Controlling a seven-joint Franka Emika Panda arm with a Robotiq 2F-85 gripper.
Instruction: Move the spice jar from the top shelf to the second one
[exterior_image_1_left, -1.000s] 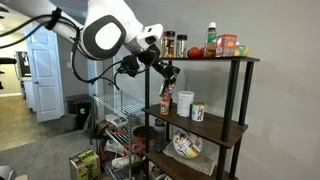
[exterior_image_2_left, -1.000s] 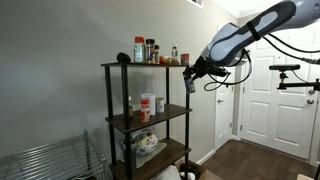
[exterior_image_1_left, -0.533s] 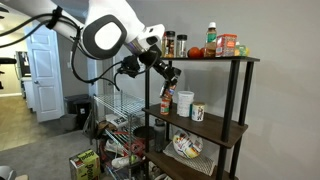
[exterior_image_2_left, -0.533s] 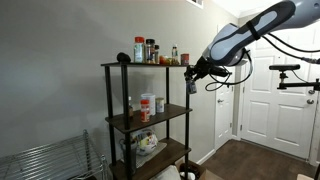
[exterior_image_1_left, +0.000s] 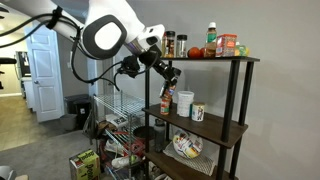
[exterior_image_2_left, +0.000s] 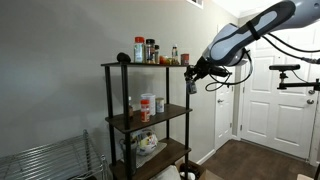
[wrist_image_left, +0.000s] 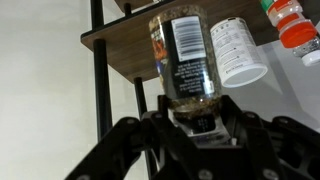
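My gripper (exterior_image_1_left: 170, 76) is shut on the spice jar (exterior_image_1_left: 166, 99), a clear jar with a dark label and brownish contents. It hangs just outside the shelf's open end, at the height of the second shelf (exterior_image_1_left: 215, 128). In an exterior view the gripper (exterior_image_2_left: 190, 70) holds the jar (exterior_image_2_left: 191, 86) beside the shelf post, below the top shelf (exterior_image_2_left: 145, 66). In the wrist view the jar (wrist_image_left: 184, 55) sits between my fingers (wrist_image_left: 196, 108), in front of the wooden shelf board (wrist_image_left: 118, 36).
Several jars and bottles (exterior_image_1_left: 222, 45) stand on the top shelf. A white container (exterior_image_1_left: 184, 101) and a cup (exterior_image_1_left: 198, 112) stand on the second shelf, also in the wrist view (wrist_image_left: 238, 52). A bowl (exterior_image_1_left: 187, 147) lies on the lower shelf. A wire rack (exterior_image_1_left: 115, 120) stands behind.
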